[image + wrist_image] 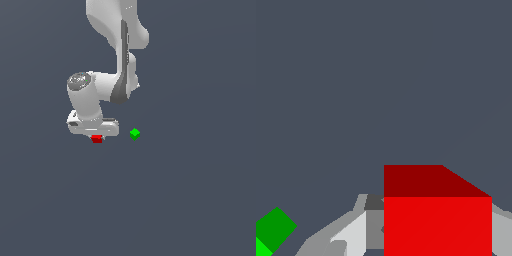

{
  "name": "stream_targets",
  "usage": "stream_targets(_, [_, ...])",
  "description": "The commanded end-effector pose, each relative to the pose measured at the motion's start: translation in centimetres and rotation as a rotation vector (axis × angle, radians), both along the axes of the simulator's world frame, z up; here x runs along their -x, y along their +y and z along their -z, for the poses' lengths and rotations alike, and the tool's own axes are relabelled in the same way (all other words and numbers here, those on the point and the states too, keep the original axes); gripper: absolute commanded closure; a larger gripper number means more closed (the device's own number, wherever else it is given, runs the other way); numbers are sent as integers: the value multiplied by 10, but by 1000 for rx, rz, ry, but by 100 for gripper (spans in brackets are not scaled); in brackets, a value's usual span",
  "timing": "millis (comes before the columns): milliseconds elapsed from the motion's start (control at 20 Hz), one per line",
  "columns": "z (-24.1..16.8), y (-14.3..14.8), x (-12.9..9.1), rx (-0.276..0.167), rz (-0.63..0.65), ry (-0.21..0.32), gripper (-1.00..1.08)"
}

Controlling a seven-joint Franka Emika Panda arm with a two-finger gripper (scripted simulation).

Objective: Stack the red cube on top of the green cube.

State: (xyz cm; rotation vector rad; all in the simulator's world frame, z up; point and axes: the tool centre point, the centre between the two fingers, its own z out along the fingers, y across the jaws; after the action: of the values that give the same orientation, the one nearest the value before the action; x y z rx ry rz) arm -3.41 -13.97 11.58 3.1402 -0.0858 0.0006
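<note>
The red cube (96, 139) sits directly under the white hand of the arm, partly covered by it. In the wrist view the red cube (437, 220) fills the space between the two grey fingers (374, 227), which press against both of its sides. My gripper (96, 137) is shut on it. The green cube (134, 134) lies apart, a short way toward the exterior view's right of the hand. In the wrist view the green cube (273, 230) shows only at the picture's corner. I cannot tell whether the red cube rests on the floor or hangs just above it.
A plain dark grey floor (190, 200) spreads all around the two cubes. The white arm (117, 45) reaches down from the top of the exterior view to the hand.
</note>
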Motion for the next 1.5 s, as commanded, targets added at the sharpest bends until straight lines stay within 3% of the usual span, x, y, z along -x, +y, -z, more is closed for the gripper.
stream_targets(0, [2, 8, 4, 0, -1, 0, 108])
stream_targets(250, [10, 33, 17, 0, -1, 0, 108])
stream_targets(950, [44, 147, 73, 0, -2, 0, 108])
stream_targets(1450, [54, 177, 85, 0, -1, 0, 108])
